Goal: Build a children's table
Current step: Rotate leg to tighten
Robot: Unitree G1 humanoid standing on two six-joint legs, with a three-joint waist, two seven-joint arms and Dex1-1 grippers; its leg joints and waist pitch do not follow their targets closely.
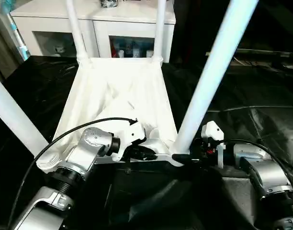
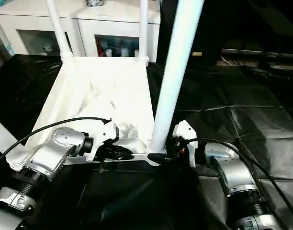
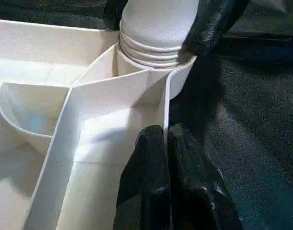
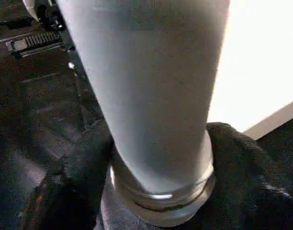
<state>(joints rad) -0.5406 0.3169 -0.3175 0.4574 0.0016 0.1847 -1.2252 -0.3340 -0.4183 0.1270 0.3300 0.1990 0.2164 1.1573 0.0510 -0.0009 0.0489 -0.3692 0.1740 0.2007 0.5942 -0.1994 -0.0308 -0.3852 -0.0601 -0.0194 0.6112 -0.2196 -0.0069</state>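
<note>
Basically all four legs are up; right gripper (image 1: 182, 156) jaws straddle the last leg (image 1: 211, 79), threads showing, left gripper (image 1: 149, 153) jaws pressed together.

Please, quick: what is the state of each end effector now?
Left end effector: shut on the table top's edge wall.
Right end effector: fingers around the base of the near right leg.

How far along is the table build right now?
Done: the upside-down table top has all four legs standing in its corners. In hand: the right gripper wraps the near-right leg at its threads; the left gripper pinches the rim. Left: seating it, flipping upright.
</note>
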